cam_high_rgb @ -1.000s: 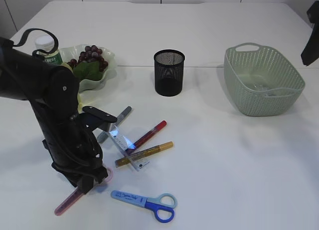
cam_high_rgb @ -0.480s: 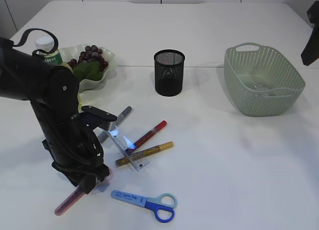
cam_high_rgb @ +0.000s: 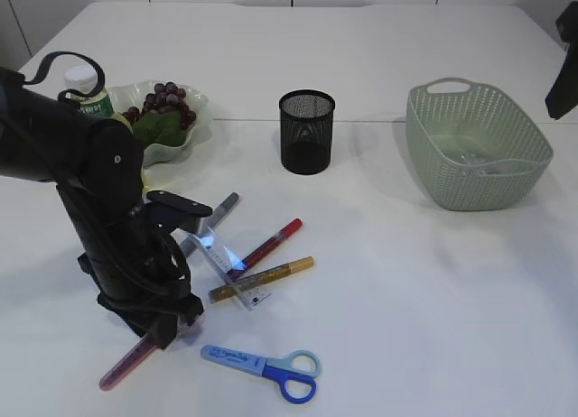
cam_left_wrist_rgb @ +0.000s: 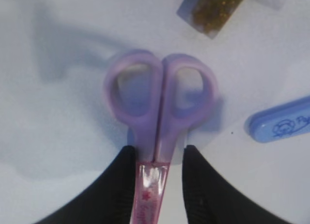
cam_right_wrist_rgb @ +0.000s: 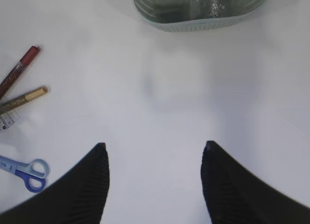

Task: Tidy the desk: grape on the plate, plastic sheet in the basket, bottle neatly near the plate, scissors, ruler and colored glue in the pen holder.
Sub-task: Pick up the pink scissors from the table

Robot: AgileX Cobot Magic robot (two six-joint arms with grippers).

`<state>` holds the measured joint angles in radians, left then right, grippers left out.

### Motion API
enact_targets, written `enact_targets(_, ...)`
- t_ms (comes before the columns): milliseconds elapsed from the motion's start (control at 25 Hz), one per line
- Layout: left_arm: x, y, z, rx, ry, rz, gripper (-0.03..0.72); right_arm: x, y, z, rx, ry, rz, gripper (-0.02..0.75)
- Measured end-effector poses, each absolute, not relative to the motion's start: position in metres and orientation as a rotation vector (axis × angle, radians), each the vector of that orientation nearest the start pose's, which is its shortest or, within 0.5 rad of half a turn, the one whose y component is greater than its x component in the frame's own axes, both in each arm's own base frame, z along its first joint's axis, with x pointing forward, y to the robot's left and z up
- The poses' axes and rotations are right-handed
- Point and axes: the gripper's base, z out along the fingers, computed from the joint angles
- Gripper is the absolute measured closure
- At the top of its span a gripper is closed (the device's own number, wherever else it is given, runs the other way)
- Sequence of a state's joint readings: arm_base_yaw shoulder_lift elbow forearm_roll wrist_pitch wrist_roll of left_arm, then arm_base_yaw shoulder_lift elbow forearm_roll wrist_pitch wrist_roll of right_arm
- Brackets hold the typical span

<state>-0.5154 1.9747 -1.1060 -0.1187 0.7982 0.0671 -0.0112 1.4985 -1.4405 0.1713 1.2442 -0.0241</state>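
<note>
The left gripper (cam_left_wrist_rgb: 154,173) is straddling the pink scissors (cam_left_wrist_rgb: 157,122) at the lower centre of the left wrist view, its two black fingers (cam_left_wrist_rgb: 118,185) lying close on either side of the pink sheath just below the purple handle loops; whether the pads are pressing the sheath cannot be told. In the exterior view the scissors (cam_high_rgb: 126,363) are lying flat on the table (cam_high_rgb: 406,282) at lower left, under the left arm, well apart from the mesh pen holder (cam_high_rgb: 306,132) at upper centre. The blue scissors (cam_high_rgb: 262,367), ruler (cam_high_rgb: 230,259) and gold glue pen (cam_high_rgb: 264,278) are lying near by. The right gripper (cam_right_wrist_rgb: 154,178) is hanging spread and empty above bare table, the green basket (cam_right_wrist_rgb: 198,8) at the top of its view.

For a sound pick, the fingers should probably be closing squarely across the sheath near the pivot, since a flat, thin body is likely to slip or swing if pinched off-centre. Lifting straight up before carrying would keep the tip clear of the blue scissors beside it.
</note>
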Motion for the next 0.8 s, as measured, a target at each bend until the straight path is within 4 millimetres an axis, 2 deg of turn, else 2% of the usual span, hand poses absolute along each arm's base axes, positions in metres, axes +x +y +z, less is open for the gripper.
enact_targets(560,0.2915,-0.1744,0.1159,0.770,3.071,-0.134,0.447,0.2999,0.0113,0.3527,0.018,2.775,0.231,0.264)
enact_targets(800,0.2913,-0.1744,0.1093,0.772,3.090,-0.128,0.447,0.2999,0.0113,0.3527,0.018,2.775,0.231,0.264)
